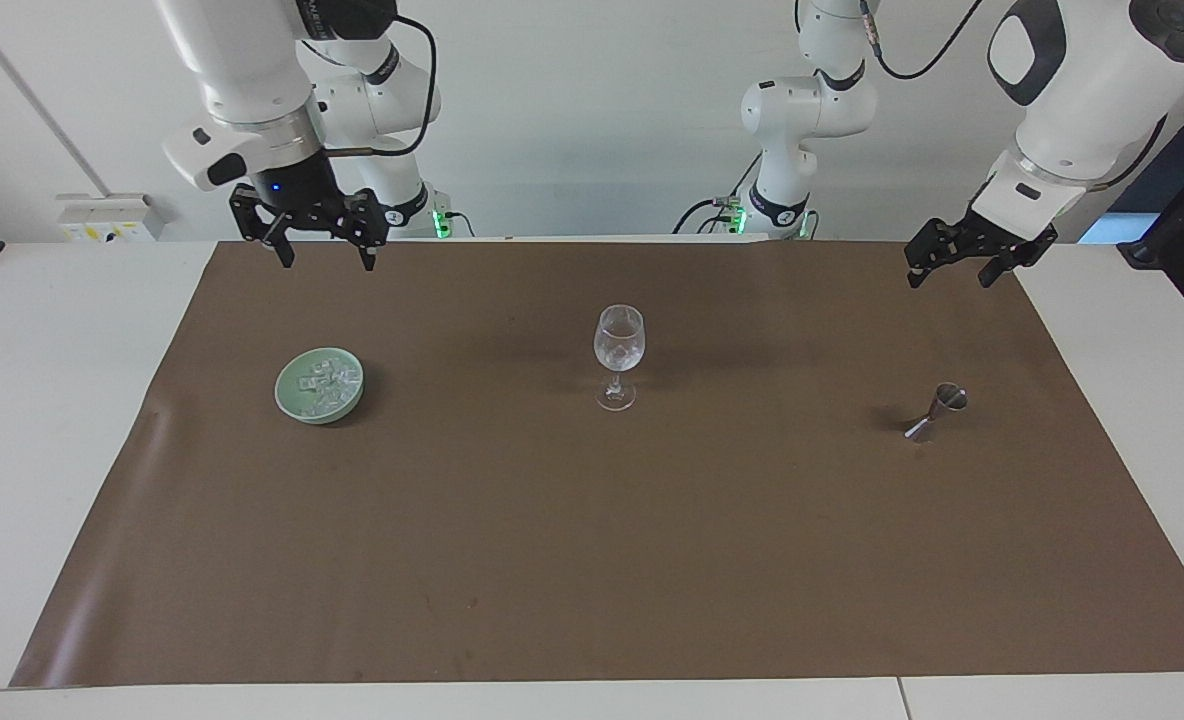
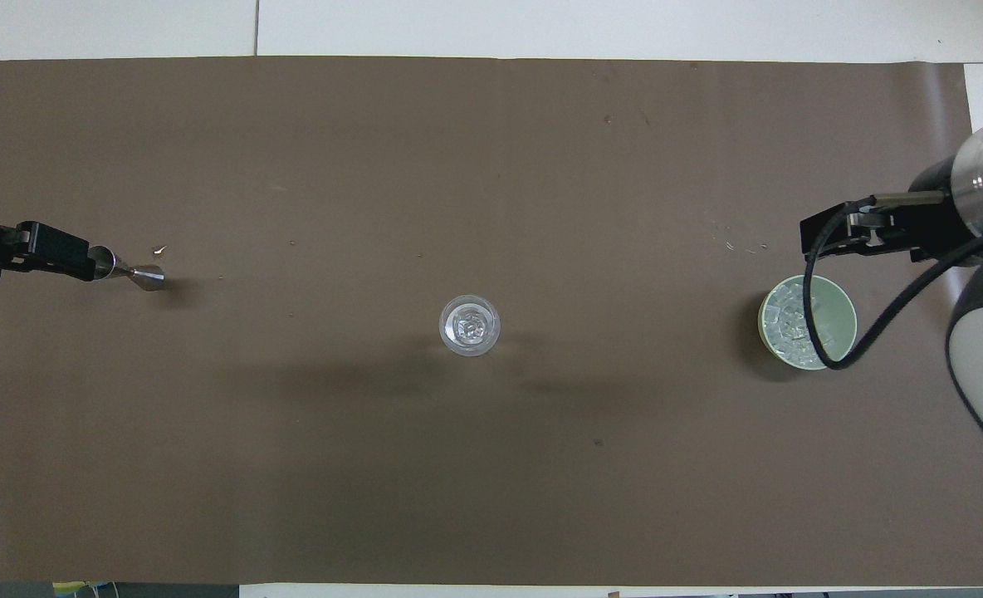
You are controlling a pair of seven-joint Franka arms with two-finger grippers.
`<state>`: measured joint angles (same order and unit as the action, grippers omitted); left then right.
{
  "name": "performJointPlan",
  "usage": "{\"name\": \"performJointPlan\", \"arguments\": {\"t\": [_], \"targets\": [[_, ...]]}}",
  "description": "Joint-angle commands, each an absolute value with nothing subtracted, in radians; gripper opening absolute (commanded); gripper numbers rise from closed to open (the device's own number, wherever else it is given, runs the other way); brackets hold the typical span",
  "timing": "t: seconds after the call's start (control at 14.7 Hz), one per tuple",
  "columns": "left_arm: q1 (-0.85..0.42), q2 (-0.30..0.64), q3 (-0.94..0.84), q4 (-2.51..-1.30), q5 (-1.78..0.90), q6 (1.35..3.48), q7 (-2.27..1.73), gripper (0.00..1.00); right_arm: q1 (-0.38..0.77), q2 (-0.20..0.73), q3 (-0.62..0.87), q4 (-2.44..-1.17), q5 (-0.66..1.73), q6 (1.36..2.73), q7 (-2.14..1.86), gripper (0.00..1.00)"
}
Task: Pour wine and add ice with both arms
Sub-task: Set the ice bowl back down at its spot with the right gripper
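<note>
Two glossy white arms (image 1: 1082, 90) with dark grey joint caps and bands, black cables looped alongside, black clawed pincers, green lights at the bases.

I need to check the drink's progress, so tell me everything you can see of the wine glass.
The wine glass is clear and stemmed, with a rounded bowl, a thin stem and a round foot. It stands upright on the brown mat at mid-table, between the green bowl of ice and the metal jigger. Clear ice chunks sit in its bowl; no coloured liquid shows. Only the mat touches it; neither gripper is near it.
</note>
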<state>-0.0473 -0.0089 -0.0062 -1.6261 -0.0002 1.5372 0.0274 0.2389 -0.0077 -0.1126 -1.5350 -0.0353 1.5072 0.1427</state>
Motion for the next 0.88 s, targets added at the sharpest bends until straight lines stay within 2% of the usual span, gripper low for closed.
{"name": "performJointPlan", "arguments": {"t": [0.0, 0.41, 0.82], "targets": [[-0.063, -0.003, 0.006, -1.621, 0.012, 1.549, 0.017, 1.00, 0.177, -0.031, -0.098, -1.574, -0.031, 1.488, 0.026, 1.00], [-0.063, -0.005, 0.006, -1.621, 0.012, 1.542, 0.014, 1.00, 0.089, -0.021, -0.100, -1.566, -0.044, 1.445, -0.021, 1.00], [-0.054, -0.005, 0.008, -1.626, 0.012, 1.545, 0.014, 1.00, 0.034, -0.057, -0.087, -1.609, -0.041, 1.494, -0.028, 1.00]]}}
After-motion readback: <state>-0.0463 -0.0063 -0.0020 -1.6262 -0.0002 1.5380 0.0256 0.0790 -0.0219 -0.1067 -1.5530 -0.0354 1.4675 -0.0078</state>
